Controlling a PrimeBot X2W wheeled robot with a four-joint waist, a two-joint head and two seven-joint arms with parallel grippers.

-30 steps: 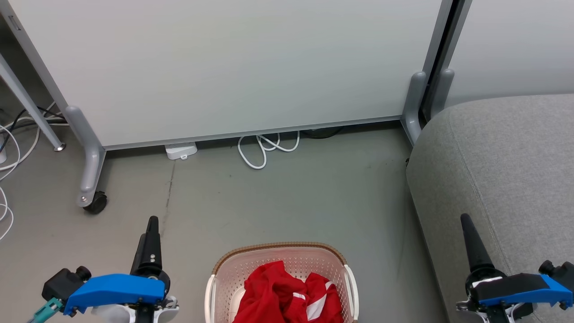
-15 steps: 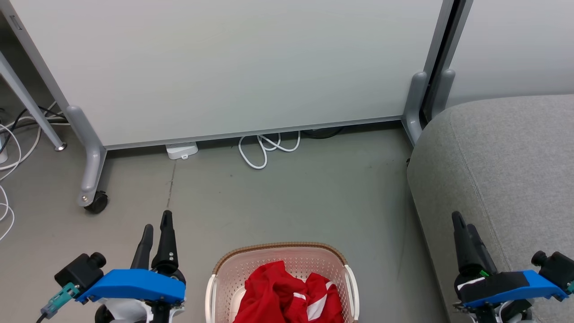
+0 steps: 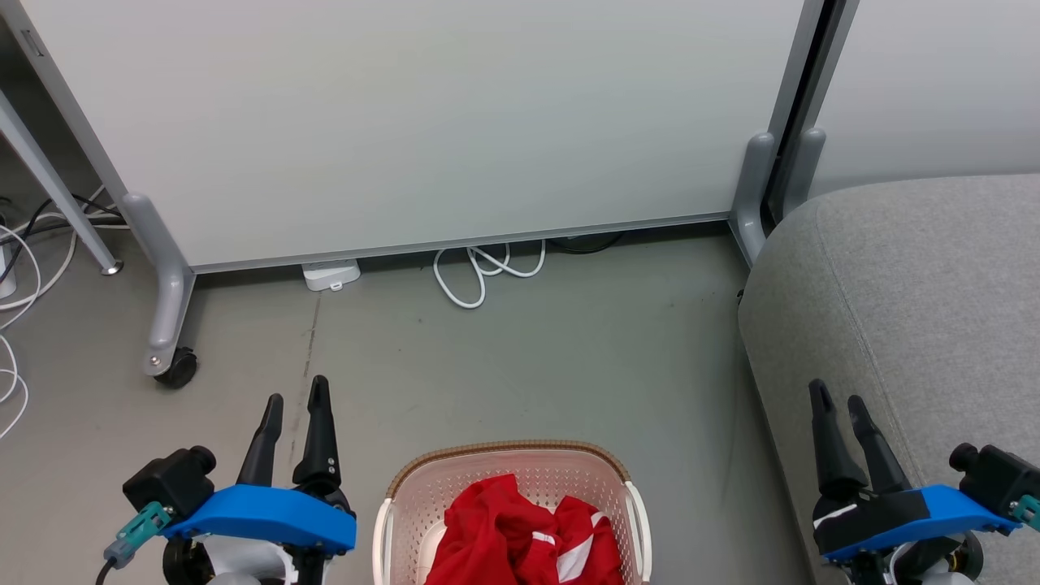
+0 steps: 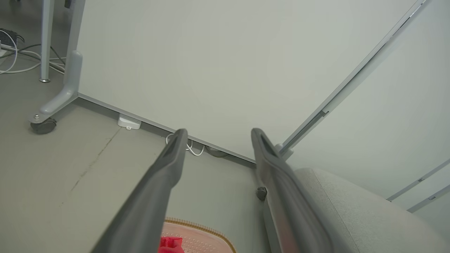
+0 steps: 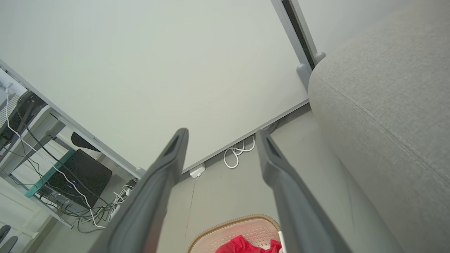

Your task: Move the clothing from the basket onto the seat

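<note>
Head view, looking down at a grey floor (image 3: 528, 366). The basket (image 3: 508, 446) stands at the bottom centre. It is cream-white perforated plastic with a brown rim and white side handles, and its near part is cut off by the frame edge. The clothing (image 3: 504, 536), bright red fabric with white stripes, lies crumpled inside the basket. The seat (image 3: 918, 276), a large grey fabric cushion with a rounded corner and a stitched seam, takes up the right side, with bare floor between it and the basket.

The left end effector (image 3: 296, 392) is at the lower left, above the floor and near the basket's left side. Its two dark fingers stand apart and hold nothing. The right end effector (image 3: 835, 392) is at the lower right, seen against the seat's edge, its fingers likewise spread and empty. Each has a blue housing behind the fingers.

Behind them is a pale partition panel (image 3: 422, 122) on grey legs, one with a black castor (image 3: 175, 370). A white cable (image 3: 479, 272) lies looped at its foot beside a small white box (image 3: 330, 274); any marking on the box is too small to read.

In the left wrist view the left end effector (image 4: 218, 131) is wide open, with the basket rim (image 4: 197, 225) and a scrap of clothing (image 4: 170, 244) low between the fingers and the seat (image 4: 351, 218) at the right. In the right wrist view the right end effector (image 5: 222, 131) is equally open, above the basket (image 5: 242, 218) and clothing (image 5: 246, 246), beside the seat (image 5: 386, 105)
</note>
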